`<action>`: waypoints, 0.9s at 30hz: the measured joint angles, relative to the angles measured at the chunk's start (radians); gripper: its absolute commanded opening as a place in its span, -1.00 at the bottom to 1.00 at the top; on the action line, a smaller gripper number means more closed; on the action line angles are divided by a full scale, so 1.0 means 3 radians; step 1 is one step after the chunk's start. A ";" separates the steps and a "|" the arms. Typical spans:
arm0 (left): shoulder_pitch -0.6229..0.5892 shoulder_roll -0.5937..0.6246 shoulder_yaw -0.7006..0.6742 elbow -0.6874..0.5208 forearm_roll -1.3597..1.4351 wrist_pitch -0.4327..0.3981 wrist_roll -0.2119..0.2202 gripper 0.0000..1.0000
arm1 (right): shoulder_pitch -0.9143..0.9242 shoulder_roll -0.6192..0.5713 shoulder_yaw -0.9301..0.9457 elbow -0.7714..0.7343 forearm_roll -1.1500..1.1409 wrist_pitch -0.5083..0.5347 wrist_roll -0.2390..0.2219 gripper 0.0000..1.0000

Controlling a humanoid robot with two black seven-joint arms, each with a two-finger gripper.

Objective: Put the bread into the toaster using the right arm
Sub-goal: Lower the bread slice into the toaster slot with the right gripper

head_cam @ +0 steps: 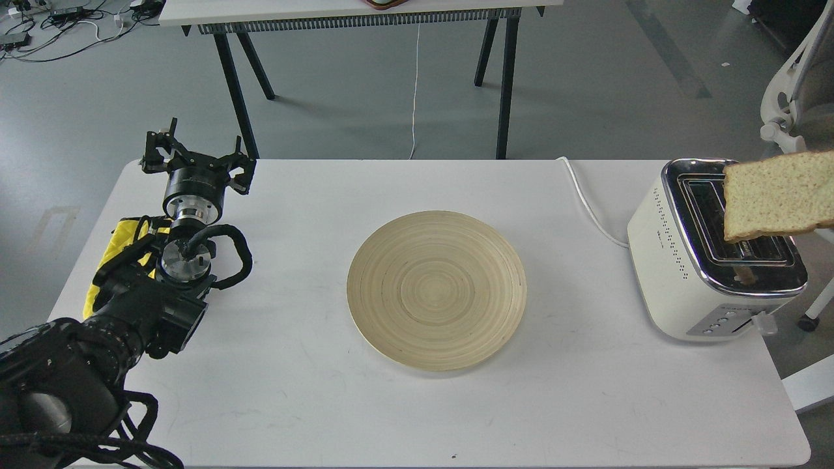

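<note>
The bread [775, 194], a pale tan speckled slice with a brown crust, hangs in the air above the right part of the toaster's top, and the view's right edge cuts it off. The cream-white toaster [704, 260] stands at the table's right end with its chrome slots showing to the left of the slice. My right arm and its gripper are outside the view, so what holds the bread is hidden. My left gripper [195, 156] rests open and empty over the table's far left.
A round wooden plate [436, 290] lies bare at the middle of the white table [586, 404]. The toaster's white cord [586, 202] runs off the far edge. A yellow cloth [120, 241] lies by my left arm. A white chair [791, 98] stands beyond the toaster.
</note>
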 measured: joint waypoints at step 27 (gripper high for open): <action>0.0000 0.0000 -0.0001 0.0000 0.0000 0.0000 0.0000 1.00 | -0.0002 0.0386 -0.0020 -0.0043 0.0001 -0.0003 -0.0060 0.45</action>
